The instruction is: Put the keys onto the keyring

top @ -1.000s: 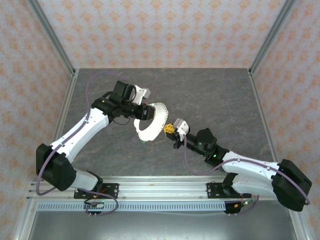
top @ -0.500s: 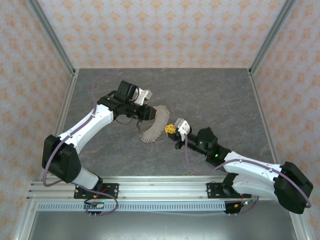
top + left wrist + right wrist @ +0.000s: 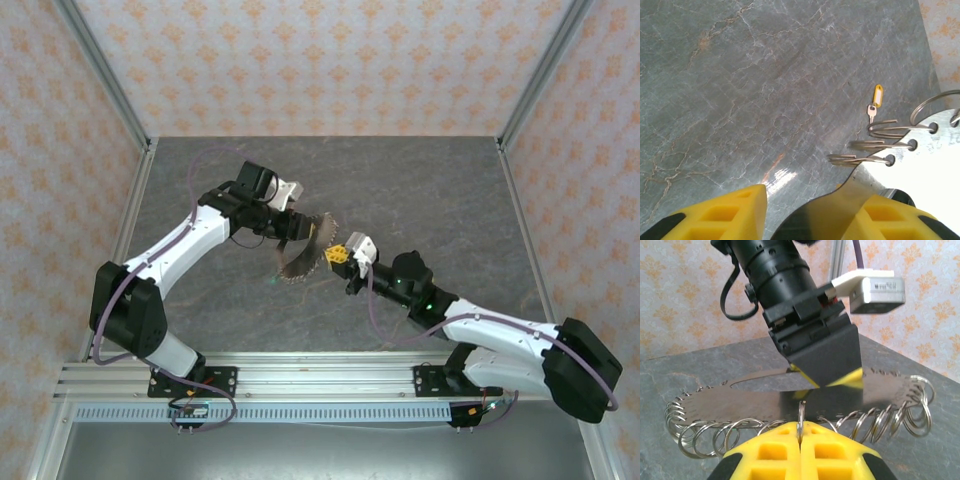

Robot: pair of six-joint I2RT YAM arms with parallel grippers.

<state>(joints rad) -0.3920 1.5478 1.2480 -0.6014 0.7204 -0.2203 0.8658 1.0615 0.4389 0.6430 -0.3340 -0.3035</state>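
The right gripper's (image 3: 801, 429) jaws are closed on one split ring (image 3: 801, 412) of a ring-edged metal plate (image 3: 730, 402). The left gripper's (image 3: 826, 381) jaws straddle that plate, but whether they grip it cannot be told. A yellow-tagged key (image 3: 875, 102) lies on the tabletop (image 3: 740, 75).

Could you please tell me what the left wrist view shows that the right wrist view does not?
Left wrist view: a small silver key with a yellow tag, lying on the table. Right wrist view: the right gripper shut on one split ring. Both: the metal plate edged with split rings, with the left gripper at it.
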